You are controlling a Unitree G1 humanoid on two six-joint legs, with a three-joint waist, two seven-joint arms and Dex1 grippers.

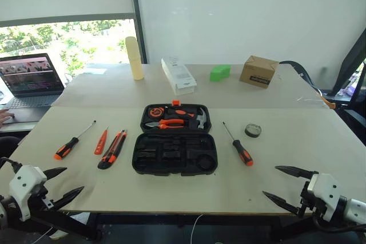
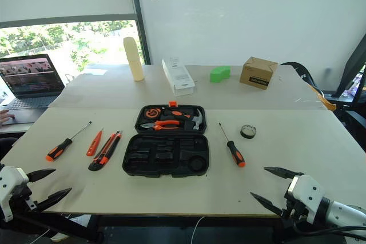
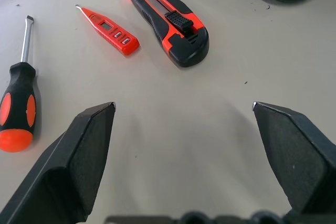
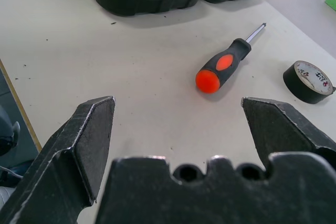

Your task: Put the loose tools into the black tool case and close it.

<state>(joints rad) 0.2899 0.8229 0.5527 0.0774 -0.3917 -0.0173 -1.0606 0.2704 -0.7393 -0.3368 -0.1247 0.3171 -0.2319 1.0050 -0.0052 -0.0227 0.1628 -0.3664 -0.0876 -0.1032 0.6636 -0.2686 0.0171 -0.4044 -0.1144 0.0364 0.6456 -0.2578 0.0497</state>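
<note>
Between my two arms, at the middle of the table (image 1: 320, 141), the black tool case (image 1: 174, 154) lies open and flat, its far half already holding orange-handled pliers (image 1: 167, 123) and a steel hammer (image 1: 200, 117), its near half all empty moulded slots. It looks like stiff, textured plastic; I judge the lid will swing easily if I push at its far edge.

To the case's left lie the utility knife (image 1: 112, 149), the slim orange tester (image 1: 101, 140) and one screwdriver (image 1: 73, 141), side by side but apart. To its right are the second screwdriver (image 1: 239, 145) and, beyond it, the small dark tape roll (image 1: 253, 130).

These tools should be light and rigid. The rubbery, bulged screwdriver handles offer the surest grip; their smooth steel shafts would likely slip. The knife is chunky and ridged, best pinched across its body. The tester is thin and flat, probably awkward to lift. The tape roll I would take across its rim.

My left claw (image 1: 64, 184) and right claw (image 1: 286, 184) both hover at the near table edge, spread fully wide, holding nothing.
</note>
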